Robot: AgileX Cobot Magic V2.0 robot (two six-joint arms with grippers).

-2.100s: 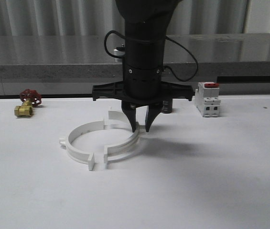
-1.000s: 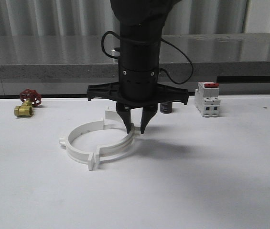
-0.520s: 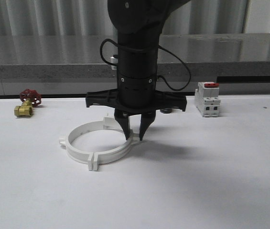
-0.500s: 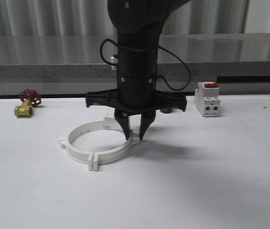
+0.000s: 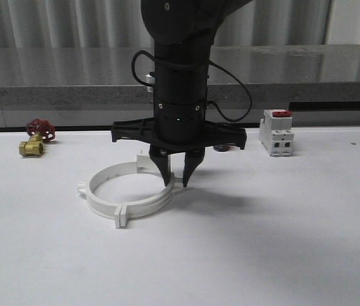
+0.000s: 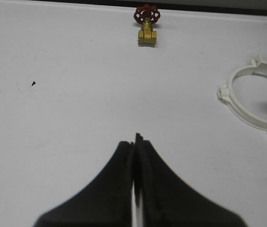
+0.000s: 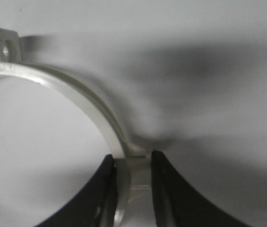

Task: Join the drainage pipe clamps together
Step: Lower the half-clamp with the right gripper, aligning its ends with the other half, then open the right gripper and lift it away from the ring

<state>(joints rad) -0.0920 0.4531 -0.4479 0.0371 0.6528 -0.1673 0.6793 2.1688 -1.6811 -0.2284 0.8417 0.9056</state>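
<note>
Gripping the right half of the drainage pipe clamps [image 5: 129,194] on the tabletop [image 5: 281,242], right end effector [image 5: 174,183] clamped on it, left end effector [image 6: 135,142] together, risks skewing tabs apart if released unevenly.

White drainage pipe clamps [image 5: 125,194] lie on a white surface [image 5: 281,242]; brass valve [image 5: 32,148] has a red handwheel [image 5: 41,129]; black tool [image 5: 174,181].

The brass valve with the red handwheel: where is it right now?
In the front view the brass valve sits at the table's far left edge, apart from the pipe clamps, which lie nearer the centre.
</note>
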